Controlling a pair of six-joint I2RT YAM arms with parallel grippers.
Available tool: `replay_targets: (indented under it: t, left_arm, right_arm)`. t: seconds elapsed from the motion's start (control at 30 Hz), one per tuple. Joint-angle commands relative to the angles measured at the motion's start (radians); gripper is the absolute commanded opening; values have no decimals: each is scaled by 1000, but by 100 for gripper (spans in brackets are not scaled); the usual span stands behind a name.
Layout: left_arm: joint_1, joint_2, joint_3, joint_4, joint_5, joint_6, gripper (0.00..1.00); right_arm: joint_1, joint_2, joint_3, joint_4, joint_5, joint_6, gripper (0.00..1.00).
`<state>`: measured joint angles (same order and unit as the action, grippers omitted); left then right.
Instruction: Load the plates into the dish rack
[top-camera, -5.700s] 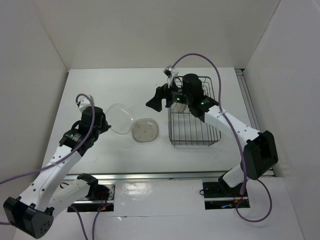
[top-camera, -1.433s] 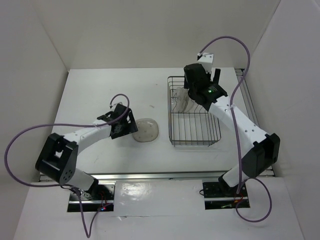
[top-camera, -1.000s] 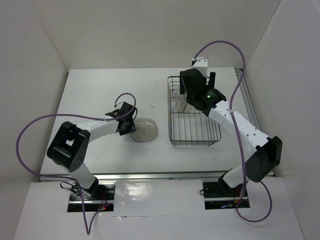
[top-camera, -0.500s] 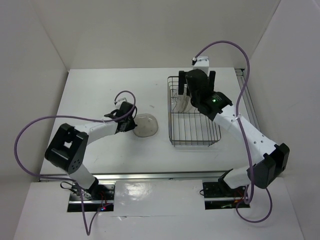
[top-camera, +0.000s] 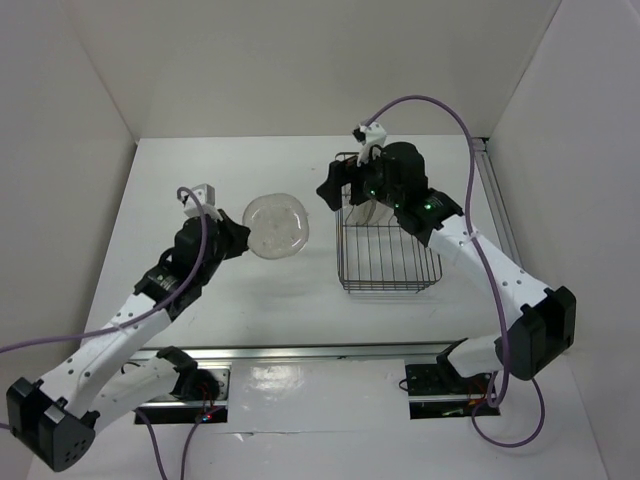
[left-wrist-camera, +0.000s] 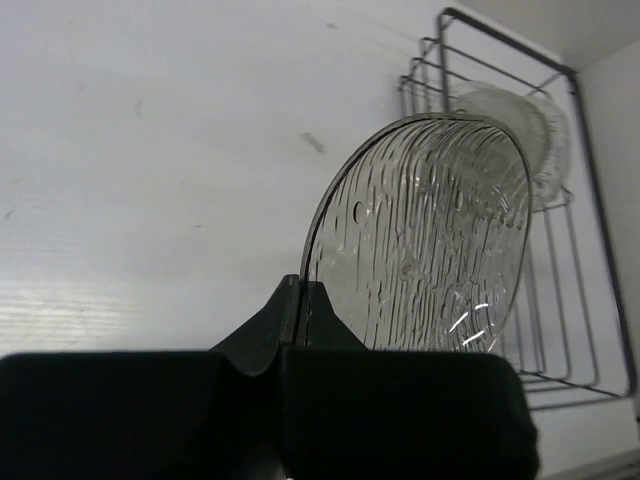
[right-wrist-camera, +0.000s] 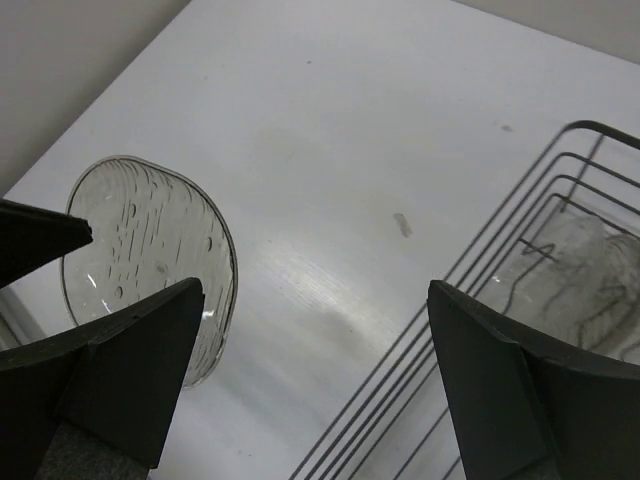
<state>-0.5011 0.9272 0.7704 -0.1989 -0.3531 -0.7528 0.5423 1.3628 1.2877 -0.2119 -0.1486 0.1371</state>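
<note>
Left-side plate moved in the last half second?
Yes. The plate, pinched by the left gripper, shifted up the overhead view: from level with the dish rack's near half to level with its middle.

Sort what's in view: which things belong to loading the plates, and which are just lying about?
Job: held plate, pinched by the left gripper; racked plates, standing in the dish rack; right gripper, open, near the rack.

Not the job: purple cables; table. Neither is loose clutter.

White table (top-camera: 200, 170), dish rack (top-camera: 390, 288) on it
</note>
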Motion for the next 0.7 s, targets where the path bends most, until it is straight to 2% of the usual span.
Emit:
replay_targets:
  t: [0.0,0.13,0.3,0.5,0.6,0.63,0.67]
  left_arm:
    - [-17,-79,-46,120,103,64,0]
    - [-27,-91,-60,159,158,75,0]
    - [-27,-103,-83,220,204,89,0]
    - [-27,-76,-62,220,215,89,0]
    - [-27,-76,-62,243,215,89,0]
    - [-27,-76,-62,243,215,89,0]
    - [-27,-76,-62,243,215,89,0]
  right_arm:
    - [-1,33,-28,109,-196,-27,100]
    - [8,67,-28,118,-262,-2,98]
    - [39,85,-59,146,-261,19,91]
    - [80,104,-88,155,-272,41,91]
    - [81,113,-109,167,-272,50,78]
    - [81,113,-110,167,-281,50,68]
    - [90,125,-110,167,-281,59,40]
